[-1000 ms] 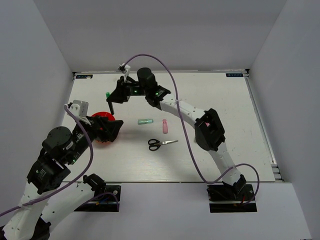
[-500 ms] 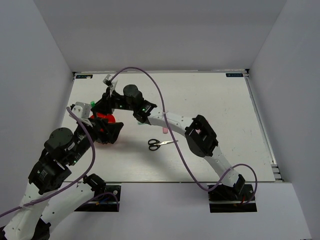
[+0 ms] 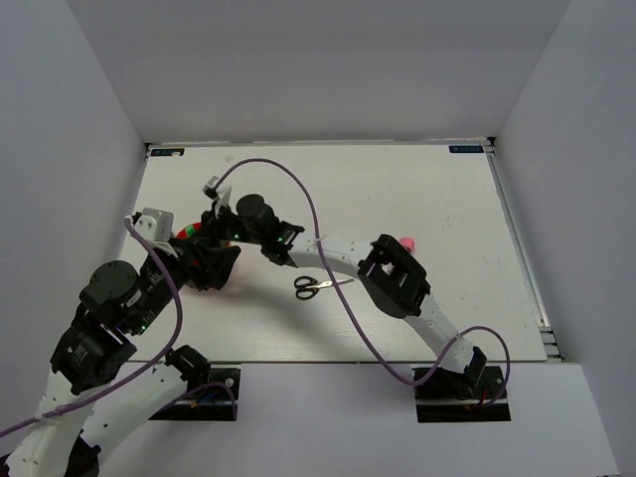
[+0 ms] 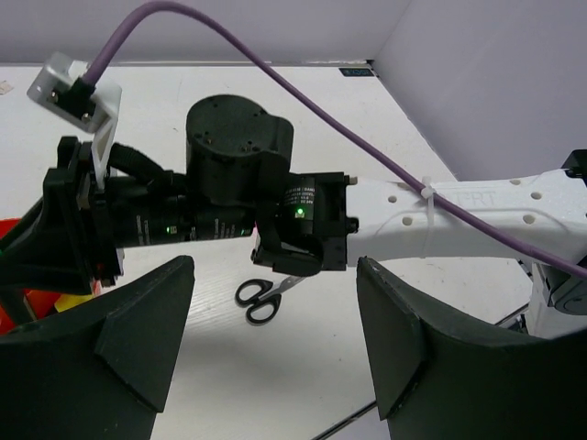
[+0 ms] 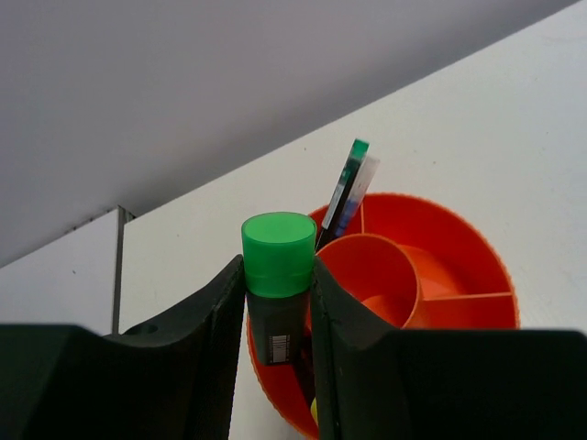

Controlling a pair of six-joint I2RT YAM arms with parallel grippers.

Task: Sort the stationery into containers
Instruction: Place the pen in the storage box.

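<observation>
My right gripper (image 5: pixel 278 275) is shut on a black marker with a green cap (image 5: pixel 278 240), held upright over the near-left rim of the round orange-red container (image 5: pixel 463 275). The container has an inner cup and dividers, and thin pens (image 5: pixel 347 188) stand in it. In the top view the right gripper (image 3: pixel 206 227) is above the container (image 3: pixel 187 232), which is mostly hidden. My left gripper (image 3: pixel 224 261) is open and empty just beside it. Black-handled scissors (image 3: pixel 318 286) lie on the table, also in the left wrist view (image 4: pixel 261 301). The mint stick and pink bottle are hidden.
The right arm (image 3: pixel 338 250) stretches low across the table's middle from the right base to the far left. In the left wrist view its wrist (image 4: pixel 238 197) fills the space just ahead of my left fingers (image 4: pixel 413 348). White walls enclose the table.
The right arm has swung from the back of the table toward the near left, carrying the green-capped marker over the container. The left gripper has barely shifted.
</observation>
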